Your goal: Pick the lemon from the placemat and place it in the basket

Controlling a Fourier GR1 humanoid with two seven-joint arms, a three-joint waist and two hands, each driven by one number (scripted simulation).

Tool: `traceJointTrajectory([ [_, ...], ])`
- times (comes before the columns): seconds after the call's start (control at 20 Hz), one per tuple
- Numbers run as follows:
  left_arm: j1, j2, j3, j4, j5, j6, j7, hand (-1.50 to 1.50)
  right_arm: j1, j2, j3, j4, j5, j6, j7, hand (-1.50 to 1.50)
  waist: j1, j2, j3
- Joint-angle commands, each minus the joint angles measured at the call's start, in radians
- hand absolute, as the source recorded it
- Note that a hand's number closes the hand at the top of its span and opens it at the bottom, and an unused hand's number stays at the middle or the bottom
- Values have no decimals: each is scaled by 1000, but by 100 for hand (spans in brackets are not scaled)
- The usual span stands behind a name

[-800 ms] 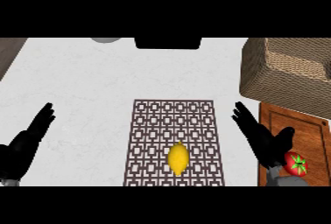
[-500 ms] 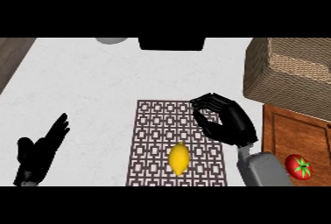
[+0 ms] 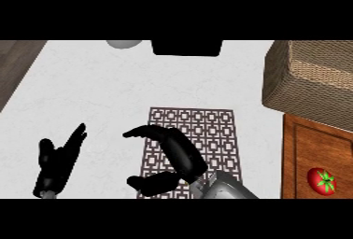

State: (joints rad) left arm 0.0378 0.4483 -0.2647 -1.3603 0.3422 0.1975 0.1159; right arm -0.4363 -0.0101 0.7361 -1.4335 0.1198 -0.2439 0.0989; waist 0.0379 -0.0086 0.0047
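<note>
- Head view: brown lattice-patterned rectangular placemat (image 3: 207, 128) on the white counter (image 3: 89, 93), used here as landmark.
- Woven tan basket (image 3: 310, 79) up and right of the placemat; red tomato (image 3: 322, 180) on a wooden board (image 3: 310, 149) to its right; dark box (image 3: 187, 47) and grey round object (image 3: 124, 44) beyond its far end.
- Right hand (image 3: 180, 156) over the placemat's near-left part, fingers and thumb curved into an open claw.
- Lemon not visible; hand covers that spot, so I cannot tell where it lies or whether it is held.
- Left hand (image 3: 59, 161) left of the placemat, fingers straight, spread.
</note>
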Motion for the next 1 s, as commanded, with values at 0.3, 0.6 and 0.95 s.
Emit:
traceJointTrajectory([
  [0.3,94,-8,-15,26,1,21,53,0,-358,-104,80,17,442,80,588,-150,-59,-25,-12],
  [0.6,84,-11,7,-5,15,20,58,0,-614,-116,-4,-102,322,494,887,-150,-56,-18,-9],
  [0.95,112,-14,14,-5,14,23,60,0,-668,-128,-74,-159,10,833,1115,-150,-68,-14,-8],
])
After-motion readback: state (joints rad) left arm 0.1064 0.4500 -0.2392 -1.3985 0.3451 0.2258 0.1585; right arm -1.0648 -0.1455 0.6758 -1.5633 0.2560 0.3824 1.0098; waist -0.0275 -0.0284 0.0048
